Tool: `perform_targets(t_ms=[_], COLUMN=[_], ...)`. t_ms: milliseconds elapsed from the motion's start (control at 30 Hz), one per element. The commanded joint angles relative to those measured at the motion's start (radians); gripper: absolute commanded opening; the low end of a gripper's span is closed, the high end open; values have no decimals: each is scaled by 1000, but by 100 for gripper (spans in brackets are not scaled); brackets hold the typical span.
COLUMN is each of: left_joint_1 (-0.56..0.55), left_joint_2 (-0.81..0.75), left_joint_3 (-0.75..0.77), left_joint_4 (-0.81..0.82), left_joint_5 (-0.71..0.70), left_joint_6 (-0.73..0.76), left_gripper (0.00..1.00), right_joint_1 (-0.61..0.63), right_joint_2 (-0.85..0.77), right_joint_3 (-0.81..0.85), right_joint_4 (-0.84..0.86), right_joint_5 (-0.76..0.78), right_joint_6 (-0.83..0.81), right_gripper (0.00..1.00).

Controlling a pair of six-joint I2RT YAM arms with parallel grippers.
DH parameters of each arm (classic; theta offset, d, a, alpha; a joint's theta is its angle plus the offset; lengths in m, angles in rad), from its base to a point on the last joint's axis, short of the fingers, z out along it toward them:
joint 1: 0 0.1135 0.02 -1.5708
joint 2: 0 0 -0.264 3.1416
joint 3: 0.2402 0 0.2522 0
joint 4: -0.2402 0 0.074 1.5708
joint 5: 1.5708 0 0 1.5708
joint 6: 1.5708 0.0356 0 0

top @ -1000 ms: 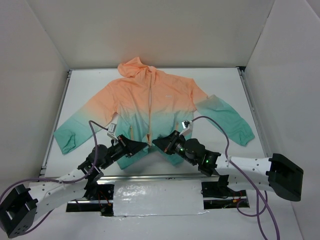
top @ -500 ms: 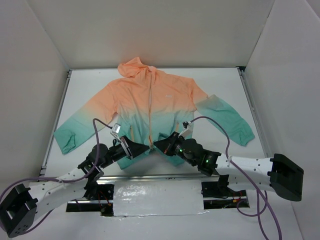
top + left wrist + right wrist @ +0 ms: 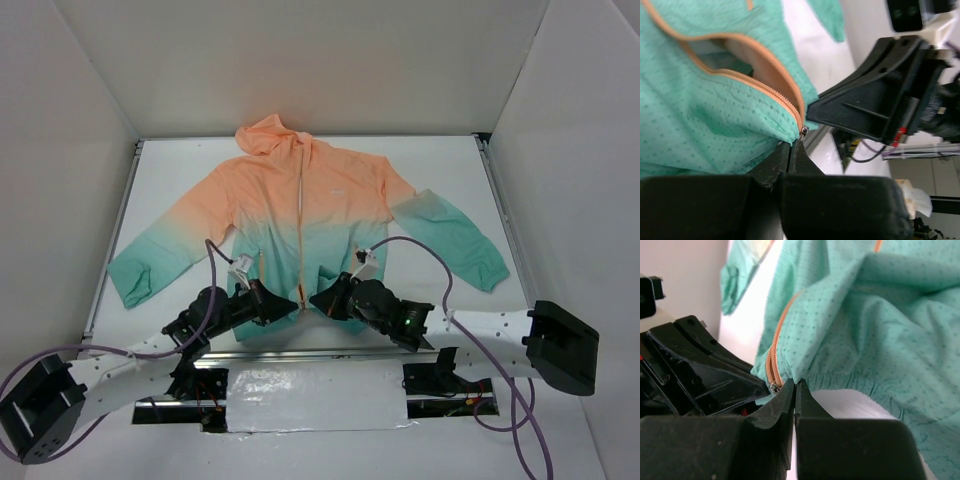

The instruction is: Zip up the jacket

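Jacket: spread on surface, hood far.
Left tool: clenched on hem, left of zipper.
Right tool: clenched on hem, right of zipper.

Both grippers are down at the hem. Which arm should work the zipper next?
Hard to tell yet. Both pinch the hem of the jacket, and the small metal zipper piece is right between their tips; neither gripper is clearly the one for anchoring.
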Motion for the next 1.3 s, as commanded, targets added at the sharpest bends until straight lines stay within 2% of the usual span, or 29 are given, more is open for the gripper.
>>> perform_targets(t_ms=[0,367,533,700,833,867,933,1267], left_joint_1=[-7,-8,-12,-13,-13,-13,-13,-13], left_joint_2=[78,455,552,630,662,670,672,638], left_joint_3=[-35,-64,-65,-64,-56,-55,-55,-51], left_joint_4=[-21,272,352,412,439,445,455,444], left_joint_5=[4,93,98,118,131,135,141,138], left_joint_6=[53,43,33,23,21,20,17,18], left_gripper=[0,0,0,0,0,0,0,0], right_joint_1=[-13,-13,-13,-13,-15,-13,-13,25], right_joint_2=[30,240,286,297,257,242,194,87], right_joint_3=[9,34,24,47,55,46,40,12], right_joint_4=[-33,-31,-5,-17,-37,-39,-46,-105], right_joint_5=[81,58,46,27,11,11,11,-100], right_joint_6=[-1,36,47,9,-31,-48,-65,-100], right_gripper=[0,0,0,13,34,36,40,40])
